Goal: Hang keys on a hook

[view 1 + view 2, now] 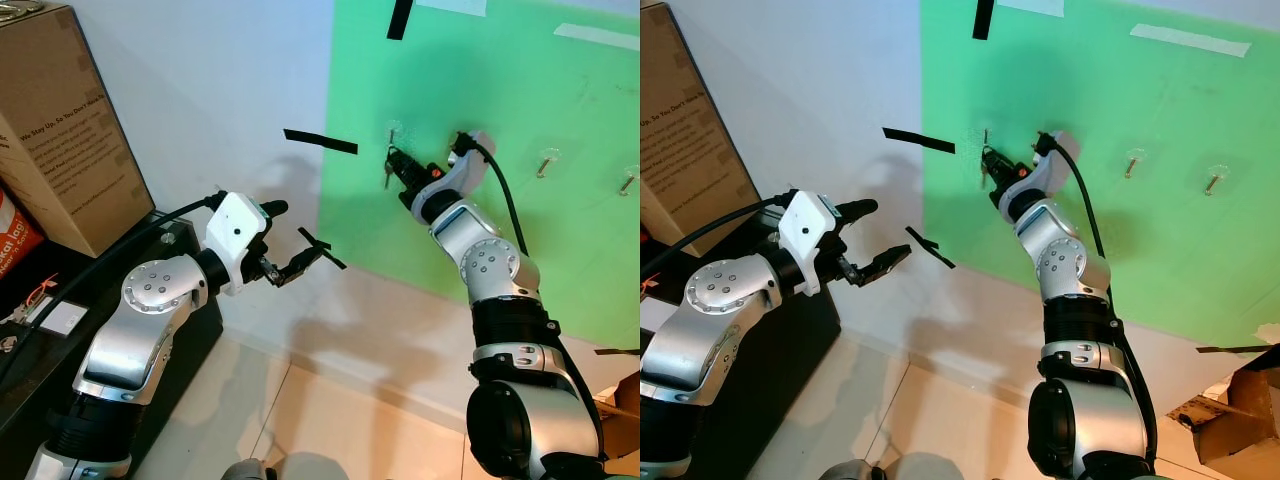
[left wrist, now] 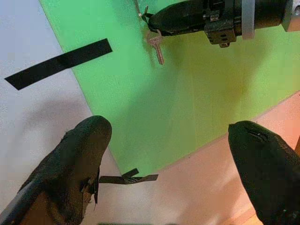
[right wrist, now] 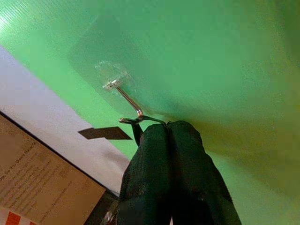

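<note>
While your right gripper [image 1: 392,165] reaches up to the green board [image 1: 560,250], its two black fingers [image 3: 168,159] are pressed together on the ring of the keys [image 2: 157,44], and that ring sits right at the tip of the leftmost hook [image 3: 124,96]. You can see one silver key dangling below the fingertips, flat against the green sheet. From the pictures you cannot tell whether the ring is already over the hook's bent end or only touching it.

Your left gripper [image 1: 300,235] is raised to the left of the board, in front of the white wall [image 1: 200,90], its fingers spread wide apart and holding nothing.

The green board is fixed to the wall with strips of black tape [image 1: 320,141] at its edges, and two more clear-backed hooks [image 1: 545,160] stand further right on it, well apart from the one you are working at. Below the board the wall turns to a pale beige band and meets a light tiled floor [image 1: 330,430]. At far left a large cardboard box [image 1: 60,130] with printed text stands on a dark cabinet [image 1: 150,300]. A torn piece of cardboard [image 1: 1230,410] lies low at the right.
</note>
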Robot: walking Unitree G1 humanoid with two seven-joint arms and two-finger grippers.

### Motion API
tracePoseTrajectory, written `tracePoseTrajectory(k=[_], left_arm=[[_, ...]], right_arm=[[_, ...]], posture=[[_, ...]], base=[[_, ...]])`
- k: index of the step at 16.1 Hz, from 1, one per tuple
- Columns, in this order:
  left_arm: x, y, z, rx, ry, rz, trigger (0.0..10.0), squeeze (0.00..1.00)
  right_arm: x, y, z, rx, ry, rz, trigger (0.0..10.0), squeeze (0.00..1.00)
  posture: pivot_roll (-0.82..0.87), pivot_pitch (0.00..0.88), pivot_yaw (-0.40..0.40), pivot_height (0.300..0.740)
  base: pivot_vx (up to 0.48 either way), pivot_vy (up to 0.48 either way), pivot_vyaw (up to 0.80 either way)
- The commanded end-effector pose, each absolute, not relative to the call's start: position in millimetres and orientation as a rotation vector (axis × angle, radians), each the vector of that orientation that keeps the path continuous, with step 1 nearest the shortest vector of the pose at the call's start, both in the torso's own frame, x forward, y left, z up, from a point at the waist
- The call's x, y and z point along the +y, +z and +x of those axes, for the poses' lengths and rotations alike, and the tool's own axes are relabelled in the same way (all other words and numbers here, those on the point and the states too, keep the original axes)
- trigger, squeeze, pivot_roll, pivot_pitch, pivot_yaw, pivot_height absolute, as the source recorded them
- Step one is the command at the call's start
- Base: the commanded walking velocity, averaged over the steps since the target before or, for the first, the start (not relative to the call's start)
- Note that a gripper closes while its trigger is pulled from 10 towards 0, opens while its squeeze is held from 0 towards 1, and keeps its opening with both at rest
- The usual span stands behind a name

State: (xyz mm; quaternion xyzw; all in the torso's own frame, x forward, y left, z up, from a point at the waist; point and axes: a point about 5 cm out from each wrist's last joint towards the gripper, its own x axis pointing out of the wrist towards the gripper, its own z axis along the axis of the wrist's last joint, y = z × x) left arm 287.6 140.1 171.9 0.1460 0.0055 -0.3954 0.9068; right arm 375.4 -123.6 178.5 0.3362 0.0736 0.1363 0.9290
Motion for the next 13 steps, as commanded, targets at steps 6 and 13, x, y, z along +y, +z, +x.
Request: tracePoseTrajectory(k=[6,13], left_arm=[[135.7,176.3,290.1,0.002,-0.832,0.328,10.0,0.0],[135.7,175.9,290.7,-0.001,-0.825,0.337,10.0,0.0]], right_arm=[[-125.4,176.6,376.0,0.155,0.273,0.632,10.0,0.0],[-122.9,166.0,373.6,0.198,0.257,0.54,10.0,0.0]], posture=[[0.04,0.0,-0.019,0.74],[0.04,0.0,-0.022,0.74]], base=[[0.0,0.0,0.0],[0.0,0.0,0.0]])
